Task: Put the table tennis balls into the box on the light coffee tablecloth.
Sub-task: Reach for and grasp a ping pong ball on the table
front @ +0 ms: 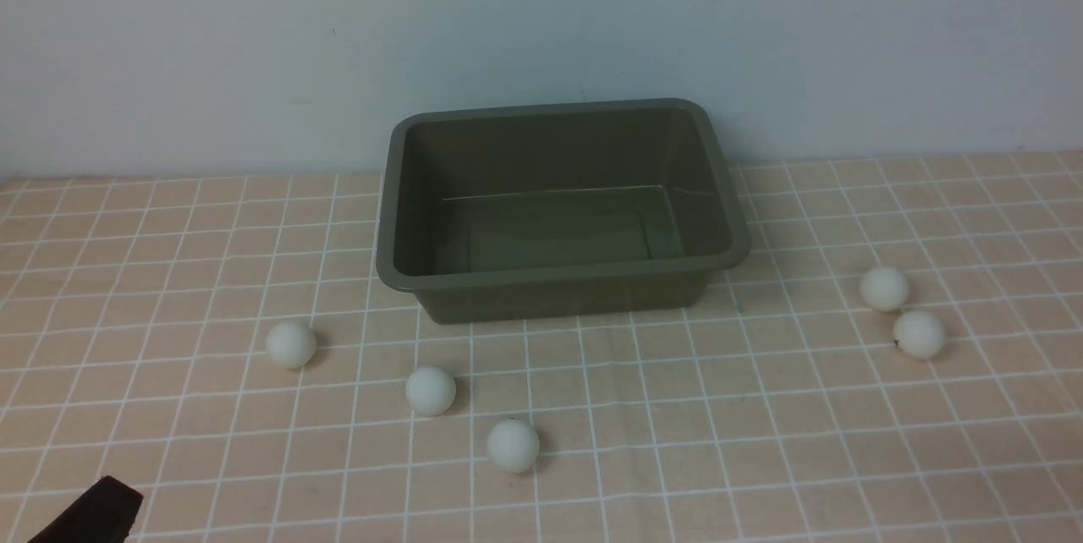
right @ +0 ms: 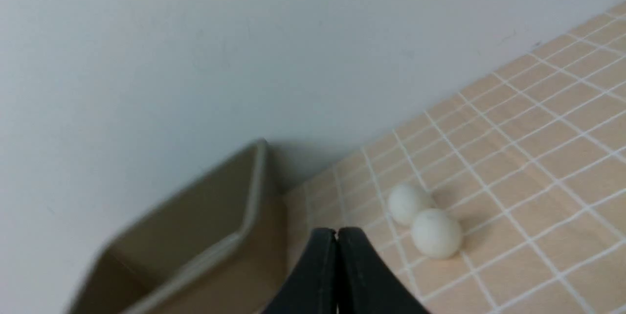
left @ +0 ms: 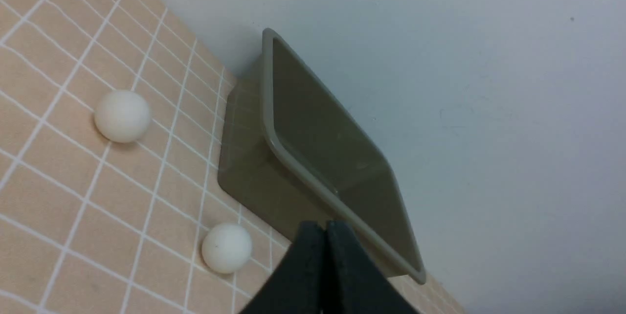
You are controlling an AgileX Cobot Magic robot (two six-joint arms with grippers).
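The box is set empty at the back of the light coffee tablecloth, midway between the arms, seemingly so that either can reach it. The table tennis balls are scattered in front of it, three leftward and two rightward. The left jaws and right jaws are pressed fully together, with nothing held.

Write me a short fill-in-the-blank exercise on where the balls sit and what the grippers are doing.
____ table tennis balls lie on the light coffee tablecloth.
The box holds ____ of them.
To the box's right lie ____ of them.
The left gripper and right gripper are both ____.
Missing: five; zero; two; shut.
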